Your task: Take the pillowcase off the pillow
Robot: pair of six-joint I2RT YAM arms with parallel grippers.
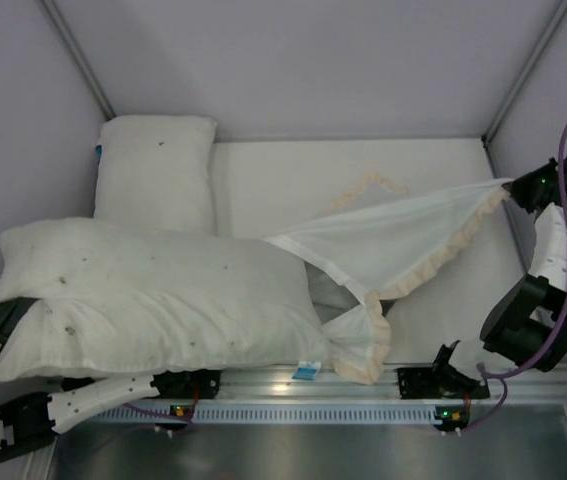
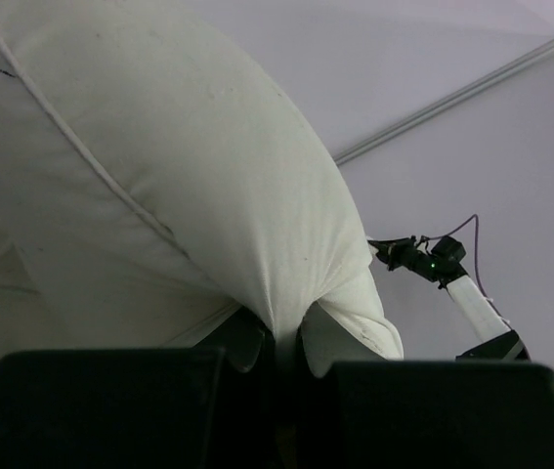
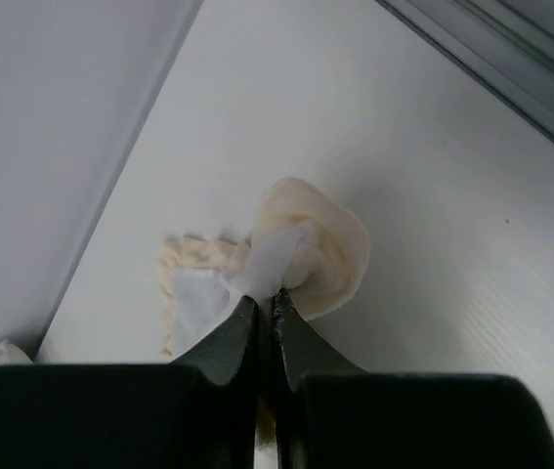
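The pillow (image 1: pixel 153 300), plump and white with tiny dark specks, is held up in the air over the left of the table, its blue tag (image 1: pixel 308 371) at the near edge. My left gripper (image 2: pixel 291 337) is shut on a pinch of the pillow's cloth (image 2: pixel 159 176) at its left end; in the top view the jaws show there. The pillowcase (image 1: pixel 403 235), cream-white side out with ruffled trim, stretches taut from the pillow's right end to my right gripper (image 1: pixel 511 190) at the far right. That gripper (image 3: pixel 269 298) is shut on a bunched corner of the pillowcase (image 3: pixel 320 244).
A second white pillow (image 1: pixel 156 170) lies at the back left against the wall. The enclosure's grey walls stand close on the left, back and right. A metal rail (image 1: pixel 363 385) runs along the near edge between the arm bases.
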